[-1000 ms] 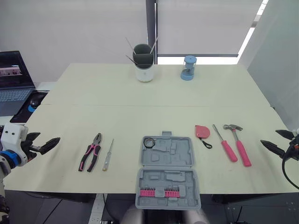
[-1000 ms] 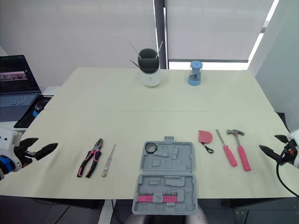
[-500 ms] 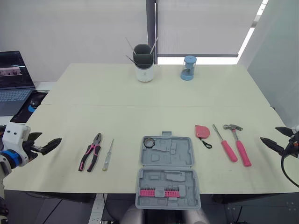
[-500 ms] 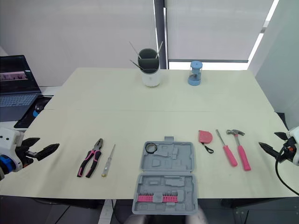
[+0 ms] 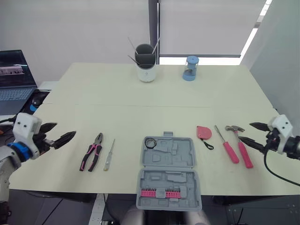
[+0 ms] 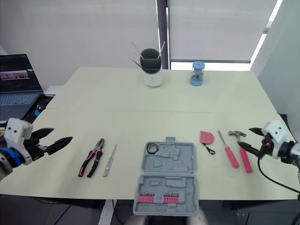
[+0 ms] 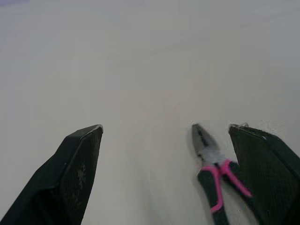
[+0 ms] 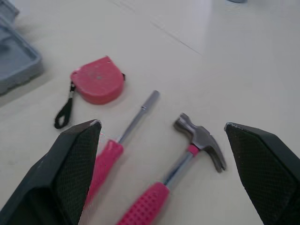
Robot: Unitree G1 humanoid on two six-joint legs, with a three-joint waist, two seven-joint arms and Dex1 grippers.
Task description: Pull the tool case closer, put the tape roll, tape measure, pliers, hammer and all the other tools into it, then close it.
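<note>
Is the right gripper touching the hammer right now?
Apart. The right wrist view shows the hammer lying between the fingers of the open right gripper, with the pink-handled screwdriver to its left and bare table to its right.

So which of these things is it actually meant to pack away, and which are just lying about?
For the job:
tool case, lying open
tape roll, already in the case
tape measure
pliers
hammer
pink-handled screwdriver
slim screwdriver

Just lying about:
pen cup
small blue object
laptop
</note>
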